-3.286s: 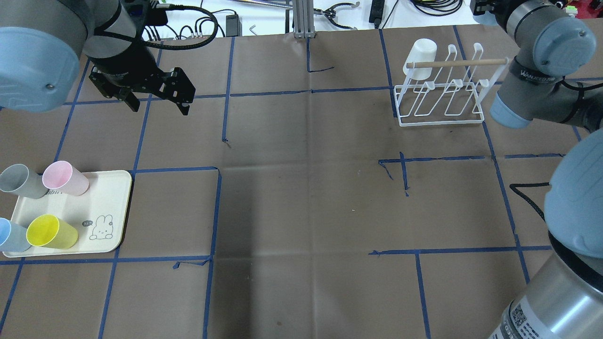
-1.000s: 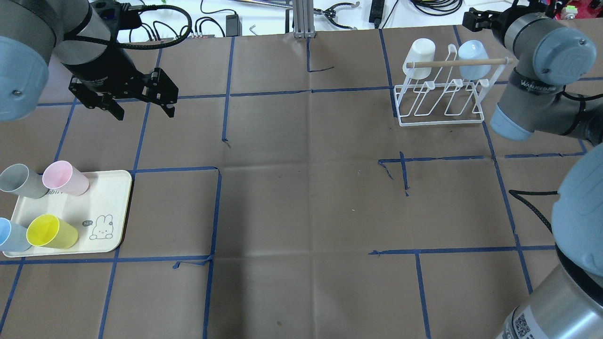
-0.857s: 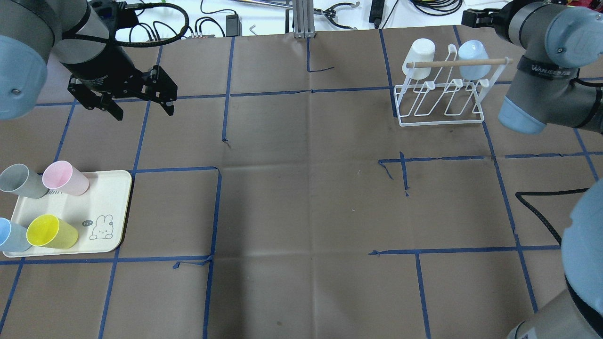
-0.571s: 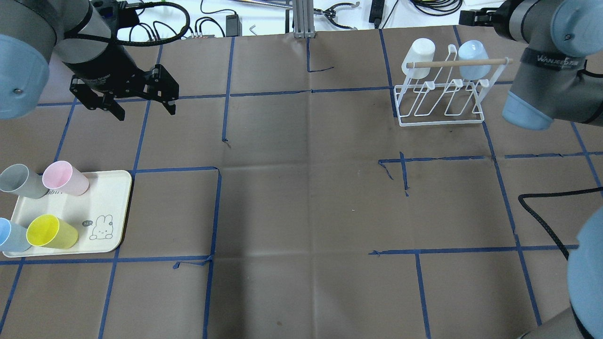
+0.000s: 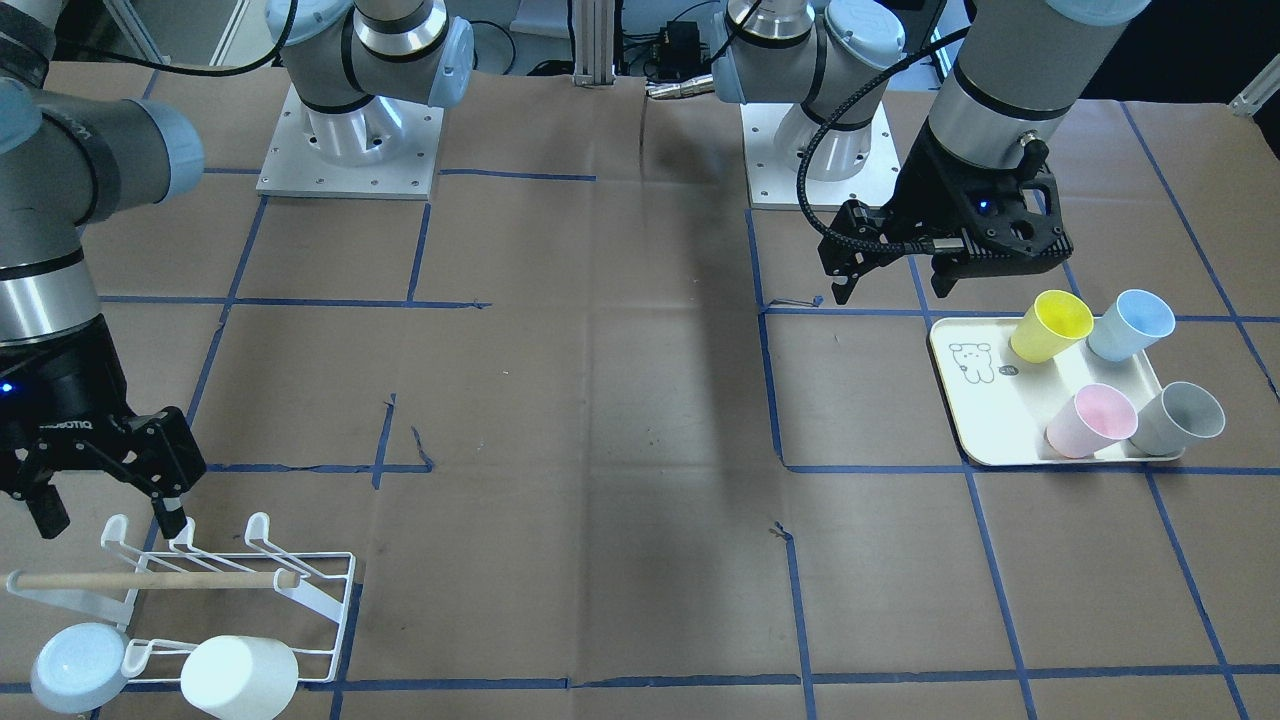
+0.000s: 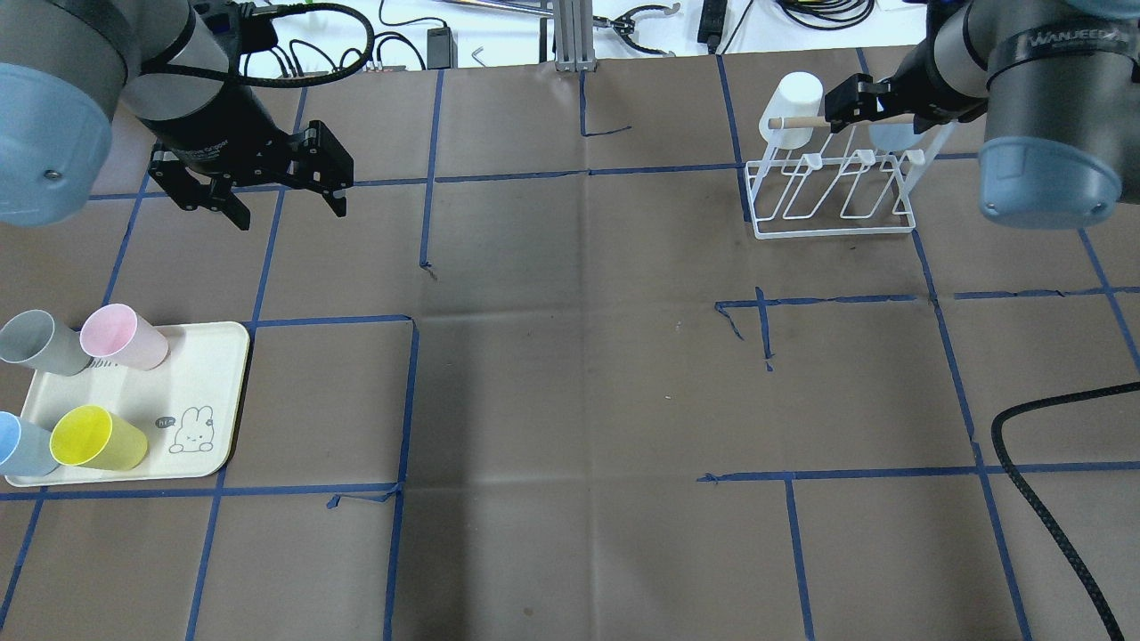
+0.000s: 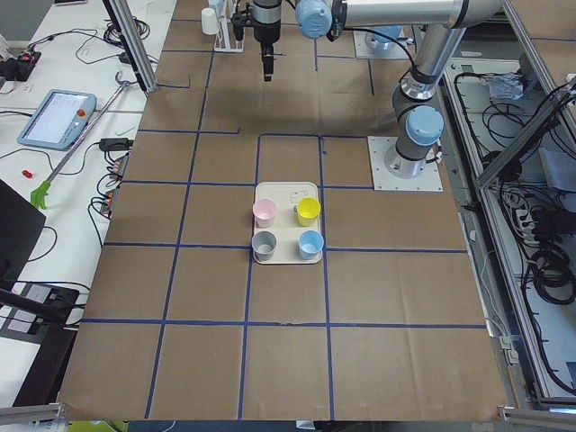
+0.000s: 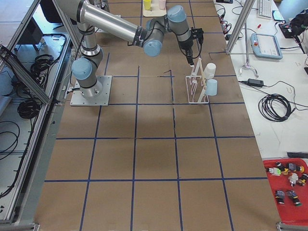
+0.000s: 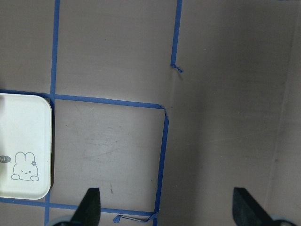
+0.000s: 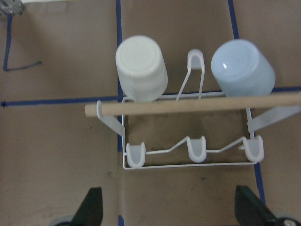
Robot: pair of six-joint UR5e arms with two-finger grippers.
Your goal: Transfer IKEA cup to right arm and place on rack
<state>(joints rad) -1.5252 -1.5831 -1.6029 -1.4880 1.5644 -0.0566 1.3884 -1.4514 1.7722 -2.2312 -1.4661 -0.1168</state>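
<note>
The rack (image 10: 196, 151) stands at about 2 o'clock on the table (image 6: 579, 356) in the overhead view. Its wooden dowel (image 10: 197, 104) lies across it. Two cups sit upside down on its far prongs. In the right wrist view the white cup (image 10: 141, 68) is at 11 o'clock and the pale-blue cup (image 10: 243, 73) is at 1 o'clock. The right gripper (image 5: 108, 515) hovers over the near row of prongs. Its jaws are spread wide and hold nothing.

The left gripper (image 6: 289, 212) hangs over bare table at about 10 o'clock in the overhead view, also with jaws spread and empty. The cream tray (image 6: 214, 392) with a rabbit drawing lies at 8 o'clock. It carries a grey cup (image 6: 36, 343), a pink cup (image 6: 120, 336), a yellow cup (image 6: 93, 438) and a second blue cup (image 6: 22, 445).
</note>
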